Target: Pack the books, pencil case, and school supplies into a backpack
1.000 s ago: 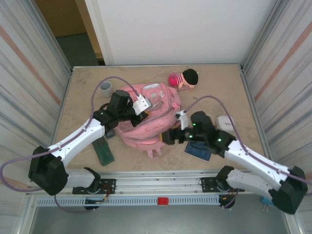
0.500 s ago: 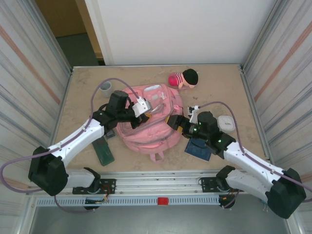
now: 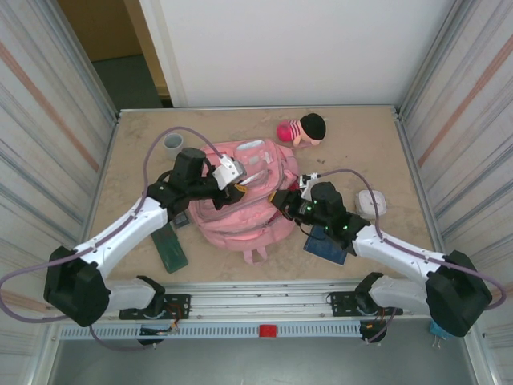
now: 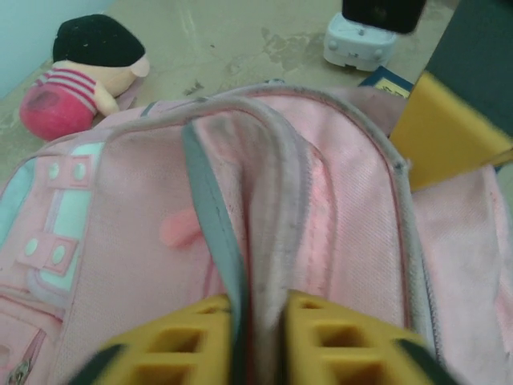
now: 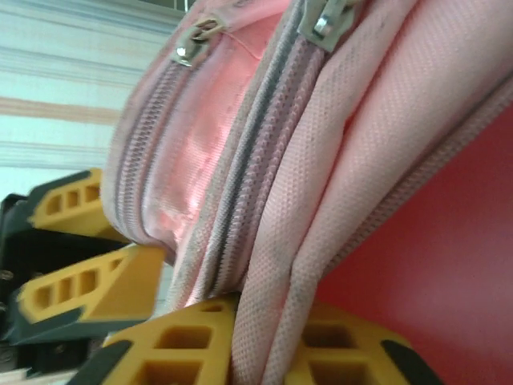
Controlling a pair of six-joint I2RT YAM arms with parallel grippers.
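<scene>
Left of the backpack, one grey cup and one dark green flat case wait on the desk. The left gripper is nearly closed, pinching the backpack's opening rim. The right gripper, at the backpack's right edge, is clamped on the zipper hem. The two grips probably spread the mouth for loading. One doll sits behind the backpack. One dark blue book and one white box lie just right of it.

We see soft, even light and weak shadows; in the left wrist view the backpack blurs close up.
</scene>
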